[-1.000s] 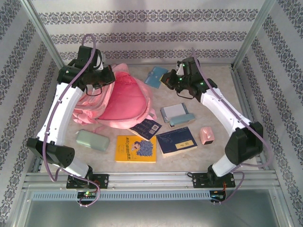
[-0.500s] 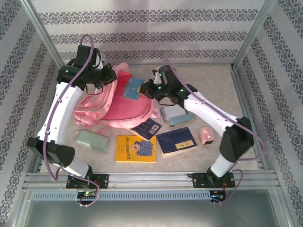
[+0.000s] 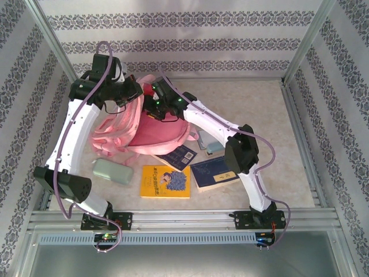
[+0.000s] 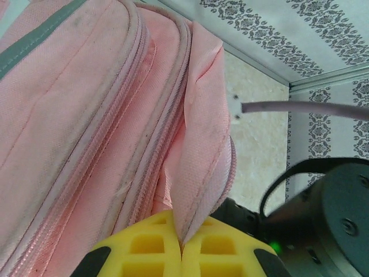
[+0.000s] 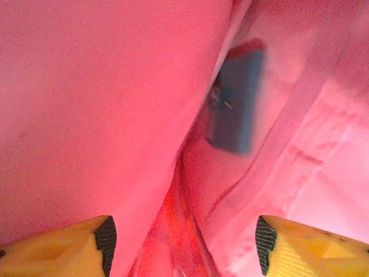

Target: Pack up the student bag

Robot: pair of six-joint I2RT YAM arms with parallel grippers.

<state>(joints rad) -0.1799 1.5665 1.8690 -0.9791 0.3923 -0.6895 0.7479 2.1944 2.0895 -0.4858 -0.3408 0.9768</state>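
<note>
Pink and soft, the large fabric backpack (image 3: 144,130) with white trim lies near the far-left corner of the surface (image 3: 259,109). The left claw (image 4: 181,248) pinches a flap of its rim. The right claw (image 5: 184,239), spread wide and holding nothing, sits inside the opening, with a flat teal pouch (image 5: 236,101) just ahead.
</note>
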